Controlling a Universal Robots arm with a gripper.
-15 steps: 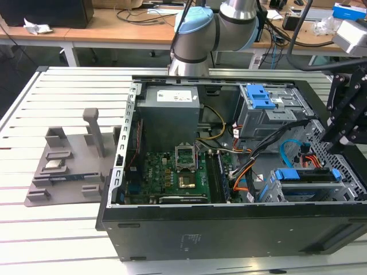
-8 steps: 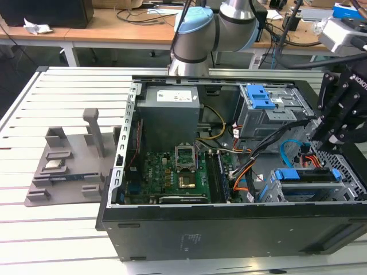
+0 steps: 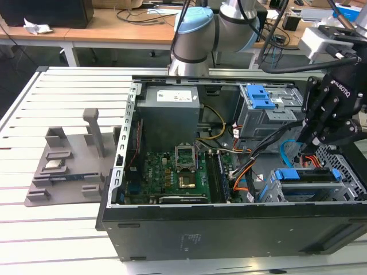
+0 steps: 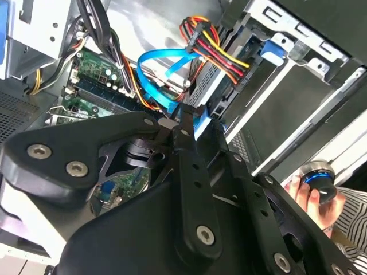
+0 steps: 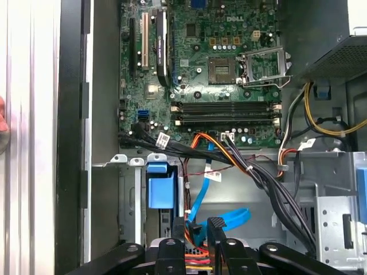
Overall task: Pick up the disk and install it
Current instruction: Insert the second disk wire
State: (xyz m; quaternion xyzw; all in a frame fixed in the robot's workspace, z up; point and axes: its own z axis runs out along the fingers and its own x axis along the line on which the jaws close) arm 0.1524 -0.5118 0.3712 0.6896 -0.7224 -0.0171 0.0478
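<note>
The table (image 3: pixel 69 86) carried the open case (image 3: pixel 229 229), which took up most of the exterior view's right. The arm (image 3: pixel 195 34) reached from the far side to the case's near-right corner. There the cage (image 3: pixel 347 186) sat against the case wall, and the disk (image 3: pixel 307 175) lay in it with its blue bracket uppermost, seemingly seated or almost so. The job therefore looked to be at the installing end rather than the pick-up. The gripper (image 3: pixel 308 152) hung just above the disk's far edge. In both wrist views it pointed down among the wiring (image 5: pixel 194 235) (image 4: pixel 179 119), and I could not tell whether it was clamped on anything or free. Any move here would call for a straight, slow line along the cage, because the room was tight. The cage walls closed in on the near and right sides, the board (image 3: pixel 178 172) lay to the exterior view's left, and a second cage (image 3: pixel 269 114) stood beyond. A blue cable (image 5: pixel 229 220) and a bundle of orange and black wires (image 5: pixel 241 163) looped right beside the gripper and could snag. The only open way out was upward.
</note>
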